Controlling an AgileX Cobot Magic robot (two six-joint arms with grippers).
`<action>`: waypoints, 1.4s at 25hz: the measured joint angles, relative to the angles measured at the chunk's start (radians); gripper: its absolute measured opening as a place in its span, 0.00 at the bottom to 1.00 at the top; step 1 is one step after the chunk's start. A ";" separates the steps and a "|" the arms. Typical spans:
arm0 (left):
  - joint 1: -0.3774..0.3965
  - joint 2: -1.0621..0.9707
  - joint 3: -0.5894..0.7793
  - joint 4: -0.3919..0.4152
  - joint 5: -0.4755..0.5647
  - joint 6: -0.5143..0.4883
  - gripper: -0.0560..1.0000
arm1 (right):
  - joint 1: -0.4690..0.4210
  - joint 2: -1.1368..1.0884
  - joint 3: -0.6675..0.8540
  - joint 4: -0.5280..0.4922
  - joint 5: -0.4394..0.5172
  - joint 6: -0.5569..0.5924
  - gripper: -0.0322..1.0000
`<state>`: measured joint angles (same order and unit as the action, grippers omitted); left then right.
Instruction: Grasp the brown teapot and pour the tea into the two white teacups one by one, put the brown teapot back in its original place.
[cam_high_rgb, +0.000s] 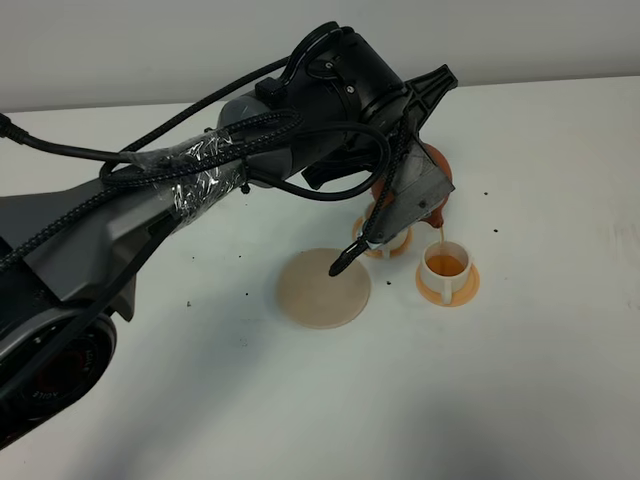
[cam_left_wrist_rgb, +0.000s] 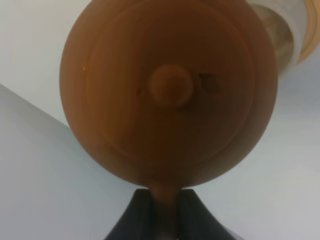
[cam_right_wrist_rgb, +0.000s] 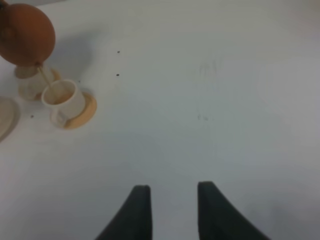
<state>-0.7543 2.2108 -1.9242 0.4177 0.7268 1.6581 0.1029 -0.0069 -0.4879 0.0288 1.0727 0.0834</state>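
My left gripper (cam_high_rgb: 415, 195) is shut on the handle of the brown teapot (cam_high_rgb: 437, 172) and holds it tilted, spout down, above the right white teacup (cam_high_rgb: 445, 265). A thin stream of tea (cam_high_rgb: 441, 236) falls into that cup, which holds orange-brown liquid. The second white teacup (cam_high_rgb: 392, 240) is mostly hidden behind the gripper. In the left wrist view the teapot lid (cam_left_wrist_rgb: 170, 87) fills the picture, with the fingers (cam_left_wrist_rgb: 135, 220) at its handle. My right gripper (cam_right_wrist_rgb: 172, 210) is open and empty over bare table, far from the teapot (cam_right_wrist_rgb: 25, 35) and the cup (cam_right_wrist_rgb: 60, 97).
The beige coaster (cam_high_rgb: 323, 288) lies bare, left of the cups. Each cup stands on an orange saucer (cam_high_rgb: 466, 290). The left arm and its cables (cam_high_rgb: 200, 170) span the left half of the white table. Small dark specks dot the table.
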 joint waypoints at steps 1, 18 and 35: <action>0.000 0.000 0.000 0.000 0.000 0.001 0.17 | 0.000 0.000 0.000 0.000 0.000 0.000 0.26; 0.000 0.000 0.000 0.000 -0.028 0.059 0.17 | 0.000 0.000 0.000 0.000 0.000 0.000 0.26; 0.000 0.000 0.000 0.000 -0.076 0.109 0.17 | 0.000 0.000 0.000 0.000 0.000 0.000 0.26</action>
<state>-0.7546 2.2108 -1.9242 0.4177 0.6504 1.7672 0.1029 -0.0069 -0.4879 0.0288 1.0727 0.0834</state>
